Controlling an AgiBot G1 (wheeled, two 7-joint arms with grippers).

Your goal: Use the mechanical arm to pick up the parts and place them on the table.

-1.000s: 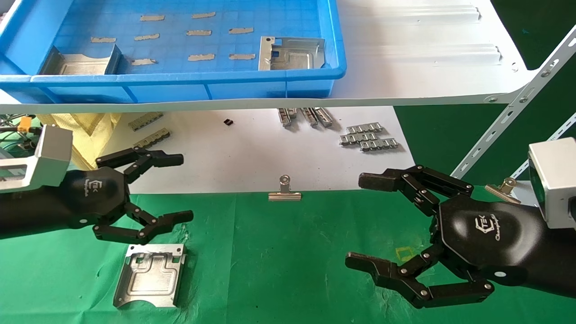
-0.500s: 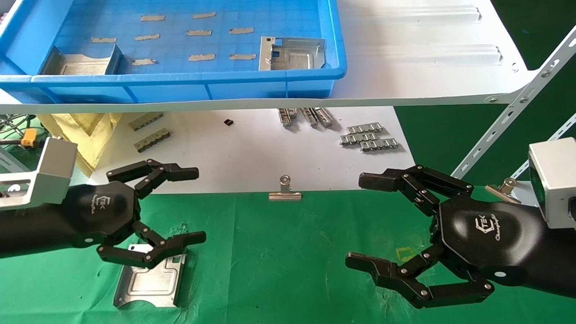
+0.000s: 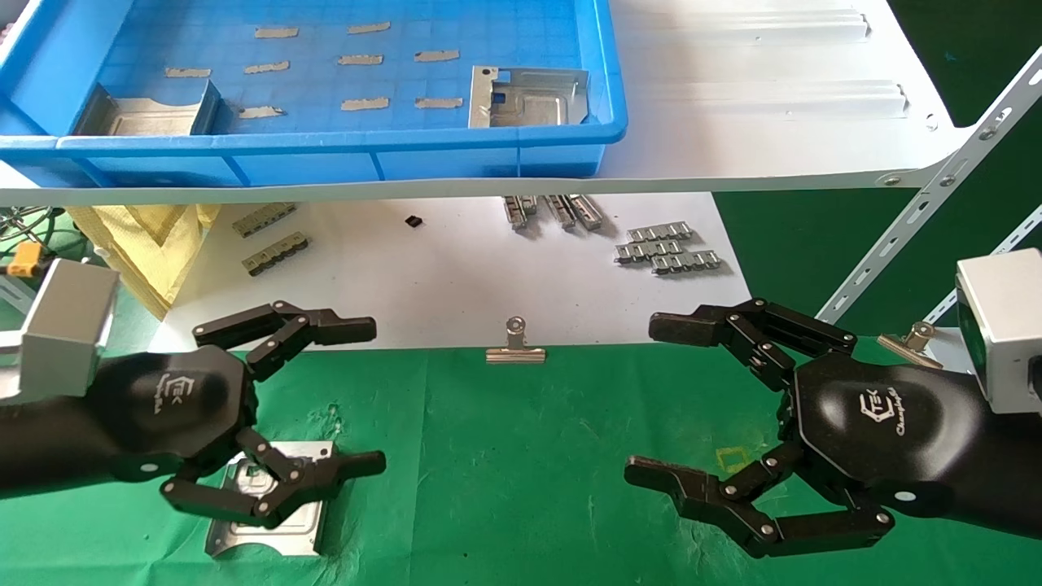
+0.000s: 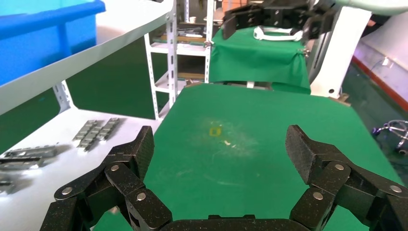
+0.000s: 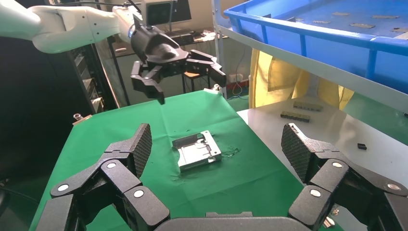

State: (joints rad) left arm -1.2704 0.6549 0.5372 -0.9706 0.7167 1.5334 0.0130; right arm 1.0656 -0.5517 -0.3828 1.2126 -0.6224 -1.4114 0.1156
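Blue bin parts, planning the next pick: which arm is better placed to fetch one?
Left, probably. Left end effector hangs open just below the blue bin; right end effector sits farther right.

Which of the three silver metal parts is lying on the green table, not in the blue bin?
The part under the open left gripper. The other two lie in the blue bin on the shelf.

White metal shelving [image 4: 169,57], dark floor [image 4: 385,103], black cabinet [image 5: 91,72]
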